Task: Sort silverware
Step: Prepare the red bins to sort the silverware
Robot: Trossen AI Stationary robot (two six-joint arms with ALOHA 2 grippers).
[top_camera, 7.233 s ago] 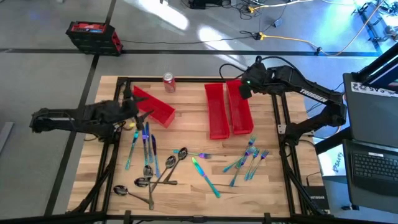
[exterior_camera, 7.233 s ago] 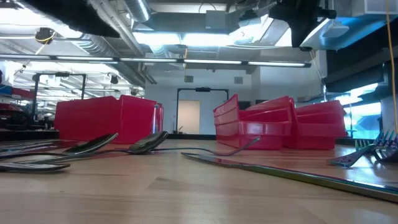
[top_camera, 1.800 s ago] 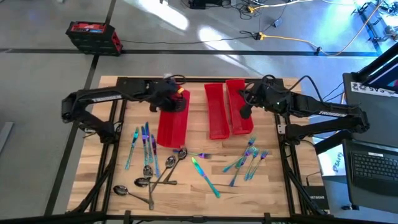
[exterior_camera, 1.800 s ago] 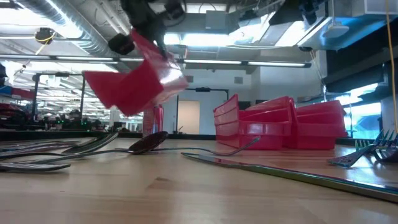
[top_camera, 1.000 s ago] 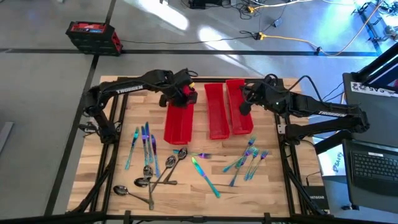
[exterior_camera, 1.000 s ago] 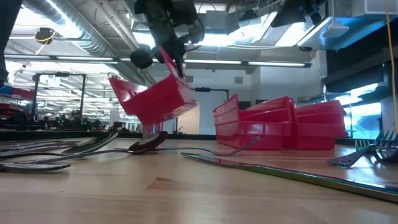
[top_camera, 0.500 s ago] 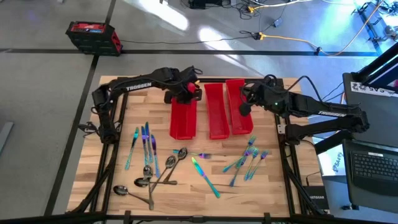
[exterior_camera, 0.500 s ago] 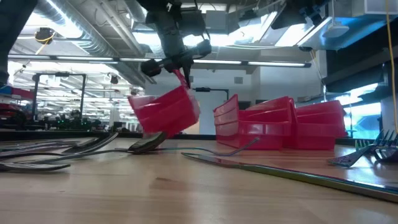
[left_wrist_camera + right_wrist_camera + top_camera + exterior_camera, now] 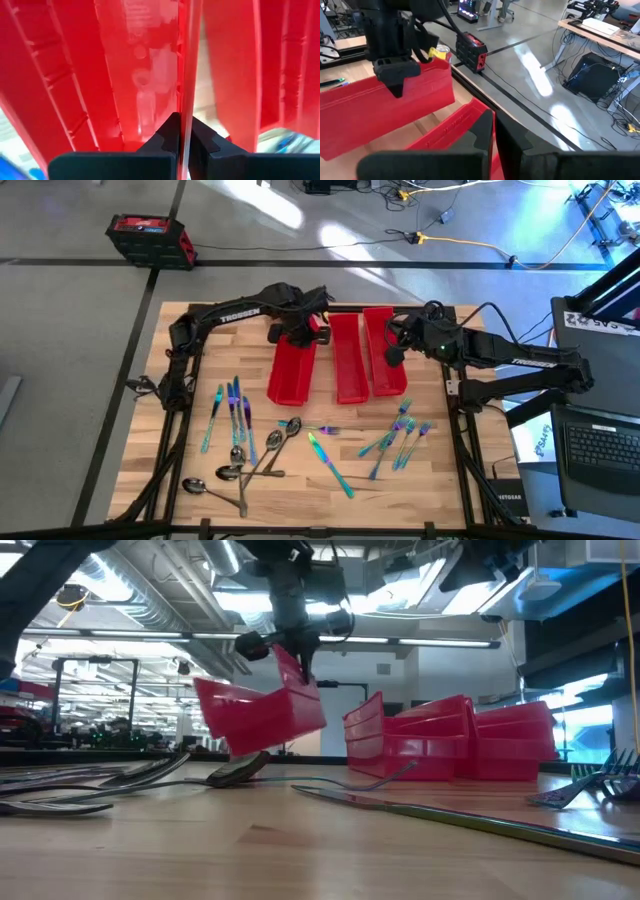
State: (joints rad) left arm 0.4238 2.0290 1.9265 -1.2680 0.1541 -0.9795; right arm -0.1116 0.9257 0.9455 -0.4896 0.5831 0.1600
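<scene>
Silverware lies on the wooden table: iridescent knives and forks (image 9: 230,415) at the left, dark spoons (image 9: 250,460) at the near left, one knife (image 9: 330,465) in the middle, and forks (image 9: 400,440) at the right. My left gripper (image 9: 305,330) is shut on a long red bin (image 9: 293,365) left of two more red bins (image 9: 347,355) standing side by side. My right gripper (image 9: 394,356) sits above the far end of the rightmost bin (image 9: 385,370), shut on nothing. My left gripper pinches the rim of the bin's long wall (image 9: 184,115) on the side facing the other bins, near its far end. One finger is inside, one outside, both pointing down from above. The bin (image 9: 262,715) hangs tilted below, its left side lower, just above the table. My right gripper is empty, held well above the red bins. It comes from the table's right, slanting slightly down.
A soda can (image 9: 439,52) stands at the far edge behind the left arm. The two standing bins fill the far middle-right. Bare wood (image 9: 300,510) shows along the near edge and between the silverware groups.
My left gripper has carried the red bin toward the table's right edge, closer to the two standing bins, and up off the table. The bin has swung to lie nearly parallel with them and hangs tilted. My right gripper has moved a short way.
</scene>
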